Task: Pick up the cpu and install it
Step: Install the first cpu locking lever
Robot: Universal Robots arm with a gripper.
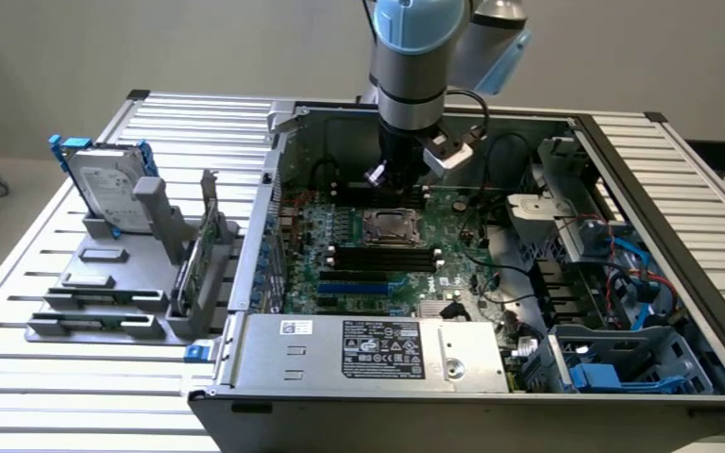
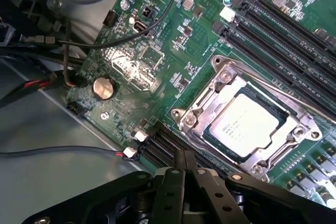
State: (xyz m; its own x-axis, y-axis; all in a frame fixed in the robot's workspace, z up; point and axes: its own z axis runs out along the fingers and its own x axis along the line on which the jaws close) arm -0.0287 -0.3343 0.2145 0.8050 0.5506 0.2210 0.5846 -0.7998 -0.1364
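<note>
Pincer (image 2: 186, 169) shut and empty hangs above the green motherboard (image 2: 173, 40) inside the open computer case (image 1: 589, 127); the cpu (image 2: 242, 125) already lies seated in its metal-framed socket (image 2: 223, 74), placement apparently done.

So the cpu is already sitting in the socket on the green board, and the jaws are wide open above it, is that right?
Not quite. The jaws are shut, their tips pressed together, as the wrist view shows at the gripper. The rest holds: the cpu sits in the socket on the green board, and the gripper hangs above it holding nothing.
</note>
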